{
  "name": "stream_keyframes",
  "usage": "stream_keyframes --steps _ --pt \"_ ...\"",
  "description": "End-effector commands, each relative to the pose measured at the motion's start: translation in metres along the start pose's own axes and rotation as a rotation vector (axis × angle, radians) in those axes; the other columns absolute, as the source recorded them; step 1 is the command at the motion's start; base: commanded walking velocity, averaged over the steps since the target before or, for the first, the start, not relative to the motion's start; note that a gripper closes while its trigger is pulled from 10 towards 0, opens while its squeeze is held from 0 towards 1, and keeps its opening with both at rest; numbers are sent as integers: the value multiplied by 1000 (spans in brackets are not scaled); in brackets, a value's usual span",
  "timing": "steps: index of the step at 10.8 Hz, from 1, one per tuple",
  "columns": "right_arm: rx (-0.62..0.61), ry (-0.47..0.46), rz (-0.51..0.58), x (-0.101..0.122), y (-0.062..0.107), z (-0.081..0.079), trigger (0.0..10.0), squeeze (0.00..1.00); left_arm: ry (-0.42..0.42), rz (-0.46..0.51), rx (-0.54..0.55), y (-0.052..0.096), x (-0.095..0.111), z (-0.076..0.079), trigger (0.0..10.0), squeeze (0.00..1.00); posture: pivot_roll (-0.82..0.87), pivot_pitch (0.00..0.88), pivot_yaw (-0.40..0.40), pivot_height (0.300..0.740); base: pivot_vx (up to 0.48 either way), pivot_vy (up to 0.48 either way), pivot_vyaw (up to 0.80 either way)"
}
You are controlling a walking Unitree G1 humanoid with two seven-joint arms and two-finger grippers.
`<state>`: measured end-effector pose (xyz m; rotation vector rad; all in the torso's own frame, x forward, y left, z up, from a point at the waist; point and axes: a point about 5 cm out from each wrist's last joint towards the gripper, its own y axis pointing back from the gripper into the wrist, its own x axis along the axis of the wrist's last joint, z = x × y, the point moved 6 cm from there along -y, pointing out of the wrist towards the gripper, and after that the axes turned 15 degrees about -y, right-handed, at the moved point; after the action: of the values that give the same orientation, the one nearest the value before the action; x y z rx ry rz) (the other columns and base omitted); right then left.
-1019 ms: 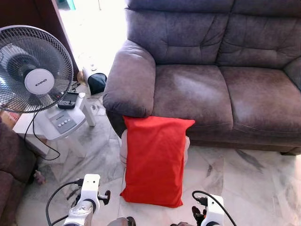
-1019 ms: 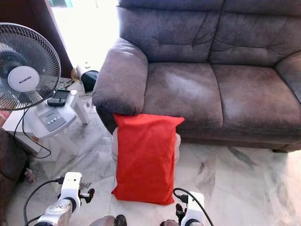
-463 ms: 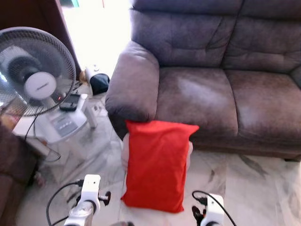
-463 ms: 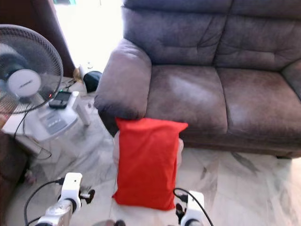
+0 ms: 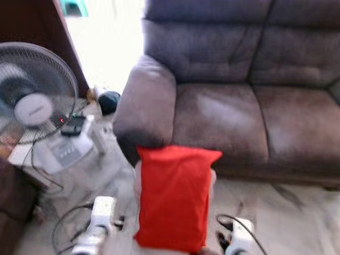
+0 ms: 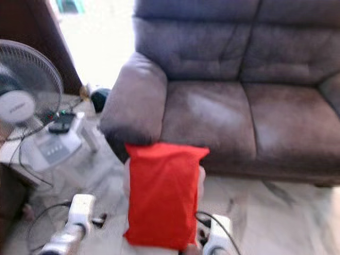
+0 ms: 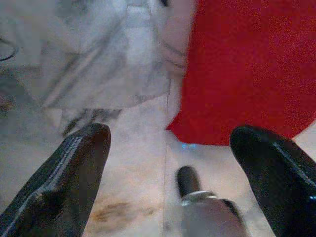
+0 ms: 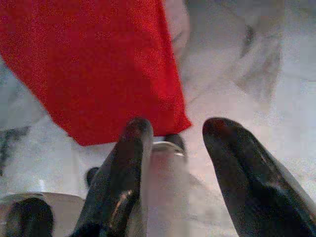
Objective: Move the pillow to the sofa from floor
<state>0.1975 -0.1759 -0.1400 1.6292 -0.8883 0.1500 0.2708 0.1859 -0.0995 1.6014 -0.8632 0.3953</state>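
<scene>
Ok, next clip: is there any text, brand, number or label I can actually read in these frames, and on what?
None can be read.
Round white hub badge of the grey standing fan: a dark mark, too blurred to read.
Fan's white control panel: small buttons, markings too blurred to read.
Red fabric pillow, brown-grey suede sofa, white marble floor: no text.

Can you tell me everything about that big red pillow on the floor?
The big red rectangular fabric pillow looks soft and plain. It stands on its short lower edge on the white marbled floor, its top leaning against the front of the grey-brown sofa, just below the armrest. Something pale peeks out behind it at both sides; what it is cannot be told. Nothing grips it: the left gripper and right gripper are both open, near its bottom corners.
</scene>
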Motion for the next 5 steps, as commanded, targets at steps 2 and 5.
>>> stream_keyframes --steps 2,5 --pt "5 -13 -2 -1 0 -4 10000 0 -8 -23 16 2 -9 -9 10000 0 37 93 -10 719 255 0 0" --pt "9 -18 3 -1 0 -5 10000 0 -10 -18 10 2 -8 -9 10000 0 38 101 -10 719 254 0 0"
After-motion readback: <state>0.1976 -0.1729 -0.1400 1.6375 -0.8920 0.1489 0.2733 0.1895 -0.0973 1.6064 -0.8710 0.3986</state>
